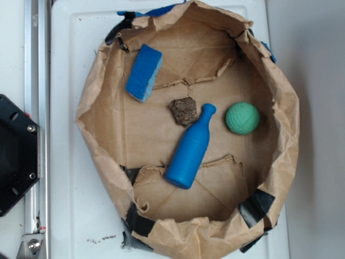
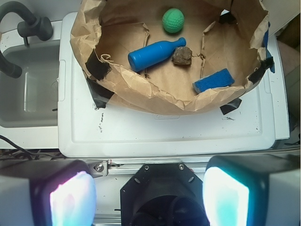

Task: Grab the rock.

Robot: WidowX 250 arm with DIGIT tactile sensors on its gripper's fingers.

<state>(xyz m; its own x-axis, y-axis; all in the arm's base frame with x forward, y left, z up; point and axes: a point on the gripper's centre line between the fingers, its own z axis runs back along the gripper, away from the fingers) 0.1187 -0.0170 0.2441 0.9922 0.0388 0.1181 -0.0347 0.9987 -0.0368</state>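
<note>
Claw wide open, well short of rock. Rock looks hard, rough, grippy, lumpy; pinch across narrow sides, bottle touching it.

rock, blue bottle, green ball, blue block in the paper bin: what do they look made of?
Rock: natural stone by its look, matte, rough, speckled brown-grey, irregular outline.
Blue bottle: probably moulded plastic, smooth, uniform colour, soft sheen.
Green ball: rubber or foam, hard to tell which; dimpled matte surface.
Blue block: looks like sponge, porous texture with a paler edge.
Bin: crumpled brown paper, black tape at the tears.
</note>
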